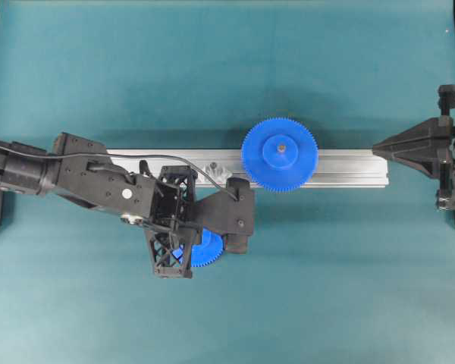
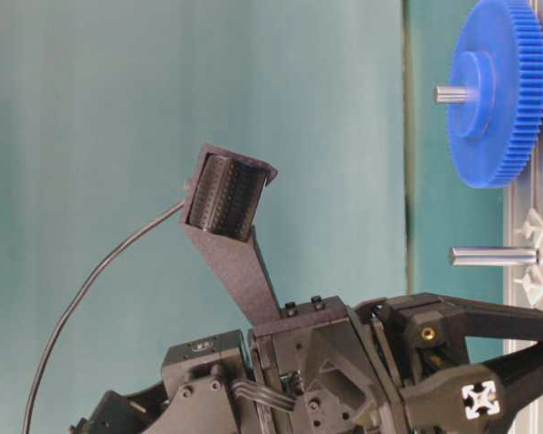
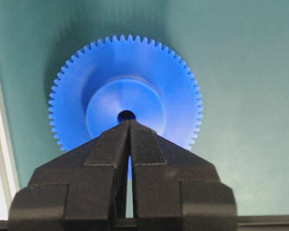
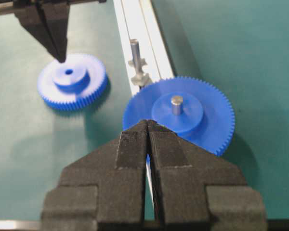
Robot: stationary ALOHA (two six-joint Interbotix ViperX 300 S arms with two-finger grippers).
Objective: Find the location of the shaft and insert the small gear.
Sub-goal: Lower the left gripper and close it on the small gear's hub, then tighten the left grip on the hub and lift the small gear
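The small gear (image 4: 72, 82) lies flat on the teal mat in front of the rail, hub and dark centre hole up; it fills the left wrist view (image 3: 125, 96) and peeks out under the left arm from overhead (image 1: 209, 250). My left gripper (image 3: 129, 123) is shut and empty, its tips (image 4: 61, 57) hanging just over the near edge of the hub's hole. The shaft (image 4: 134, 52) stands bare on the rail with its star-like base, and is also clear at table level (image 2: 493, 257). My right gripper (image 4: 148, 122) is shut on nothing, parked at the rail's right end (image 1: 379, 148).
A long aluminium rail (image 1: 341, 168) crosses the middle of the mat. A larger blue gear (image 1: 279, 154) sits on a grey pin on it, to the right of the shaft. The left arm's wrist and cable (image 1: 136, 189) cover the rail's left part.
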